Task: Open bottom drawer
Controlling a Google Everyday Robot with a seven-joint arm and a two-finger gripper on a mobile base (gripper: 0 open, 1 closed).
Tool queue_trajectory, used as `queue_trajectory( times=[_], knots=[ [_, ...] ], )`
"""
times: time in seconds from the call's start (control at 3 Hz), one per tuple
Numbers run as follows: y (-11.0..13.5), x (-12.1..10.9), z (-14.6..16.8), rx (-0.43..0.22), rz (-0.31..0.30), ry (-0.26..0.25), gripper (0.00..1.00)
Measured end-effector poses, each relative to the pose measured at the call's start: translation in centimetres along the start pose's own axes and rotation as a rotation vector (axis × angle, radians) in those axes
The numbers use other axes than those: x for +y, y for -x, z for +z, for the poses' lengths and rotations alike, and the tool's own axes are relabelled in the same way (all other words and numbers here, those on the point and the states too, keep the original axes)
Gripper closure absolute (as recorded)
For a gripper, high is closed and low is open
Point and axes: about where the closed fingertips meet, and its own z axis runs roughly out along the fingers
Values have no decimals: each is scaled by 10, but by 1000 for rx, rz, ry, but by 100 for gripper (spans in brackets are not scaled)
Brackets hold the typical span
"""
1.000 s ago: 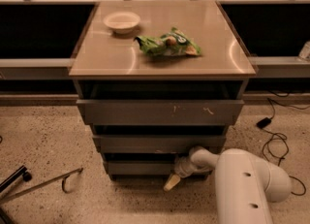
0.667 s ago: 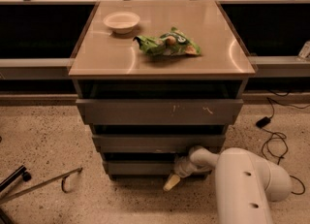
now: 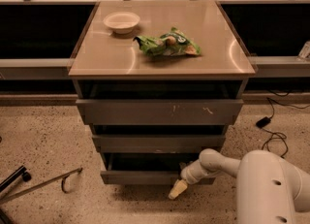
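Nearest to me, in the lower right of the frame, the robot's bulky white arm [image 3: 271,189] filled the corner, its body cut off by the bottom and right edges. From it a slimmer white link reached left to the gripper [image 3: 178,189], which sat low at the centre, its pale yellowish tip tilted down and to the left. I could not tell whether the gripper was spread or closed, as only that one tip showed.

The plain grey metal bottom drawer [image 3: 140,177] lay right against the gripper: the flat front ran from lower left of centre to the wrist, which crossed its right end and hid that corner. The tip hung just below the front's lower edge. Above the front was a dark gap; I could not make out anything inside it.

On the speckled floor at lower left lay a thin dark metal rod [image 3: 43,182], partly cut off. A black cable with a plug [image 3: 264,121] trailed at the right.

Higher up came the mid-sized grey drawer front [image 3: 160,143], then the widest grey front with pale scratches [image 3: 160,111]. On the tan cabinet top [image 3: 97,58] rested a crinkled green snack bag [image 3: 167,45] and, further back to its left, a white bowl [image 3: 121,22].
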Motion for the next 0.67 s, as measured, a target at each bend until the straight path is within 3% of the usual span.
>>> queue_trajectory(
  times=[0.33, 0.67],
  knots=[
    [-10, 18, 17, 26, 21, 79, 0],
    [-16, 32, 18, 42, 36, 124, 0]
  ],
)
